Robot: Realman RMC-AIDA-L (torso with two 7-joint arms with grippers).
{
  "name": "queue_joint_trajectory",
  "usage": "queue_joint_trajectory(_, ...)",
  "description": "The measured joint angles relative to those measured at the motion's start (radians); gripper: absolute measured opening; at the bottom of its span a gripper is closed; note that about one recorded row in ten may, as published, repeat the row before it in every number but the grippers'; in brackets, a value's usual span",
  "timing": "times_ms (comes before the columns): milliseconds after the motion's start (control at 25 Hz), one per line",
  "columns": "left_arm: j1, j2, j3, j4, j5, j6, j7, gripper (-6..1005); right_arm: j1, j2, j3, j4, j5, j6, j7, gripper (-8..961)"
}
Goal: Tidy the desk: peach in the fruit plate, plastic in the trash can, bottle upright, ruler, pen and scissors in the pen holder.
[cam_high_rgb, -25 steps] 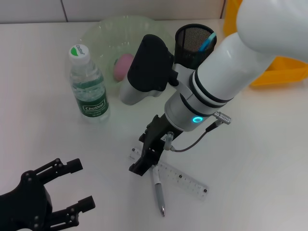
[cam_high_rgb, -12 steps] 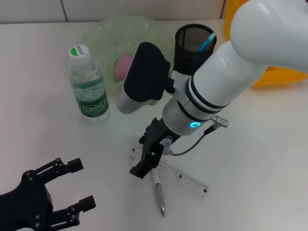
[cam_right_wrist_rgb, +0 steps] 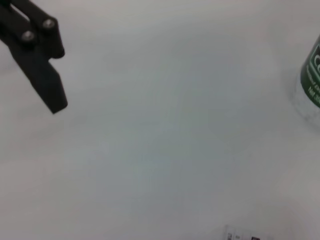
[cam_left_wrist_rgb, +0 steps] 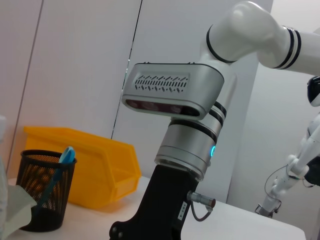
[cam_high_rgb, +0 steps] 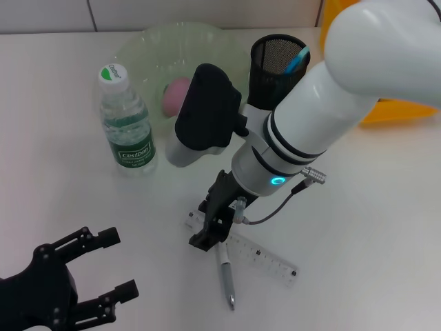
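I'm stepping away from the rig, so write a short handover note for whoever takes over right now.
Right hand: low over the left end of the ruler, by the pen; grip unclear.
Left hand: open, idle at the near left.
Done: peach in the fruit plate, bottle upright, a blue-handled item in the pen holder.
Left: ruler and pen lie on the desk. No loose plastic or scissors visible.

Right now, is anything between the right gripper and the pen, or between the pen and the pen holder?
Nothing visible separates the right gripper from the pen; it sits right at the pen's upper end, beside the ruler. Toward the pen holder, only the right arm's own body looms over the straight line.
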Motion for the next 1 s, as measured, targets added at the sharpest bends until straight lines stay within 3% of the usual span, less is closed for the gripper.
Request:
queue_joint_trajectory(840,-0.005,-0.006,0.0,0.0,0.0,-0.009,0.003,828,0.017,0.0,-0.012,0.014,0.002,0.006,0.03,377)
queue_joint_trajectory(1000,-0.008,-0.006,0.0,0.0,0.0,-0.009,0.001,828,0.002,-0.002,0.0,-0.022,0.0,-0.009,0.04,377)
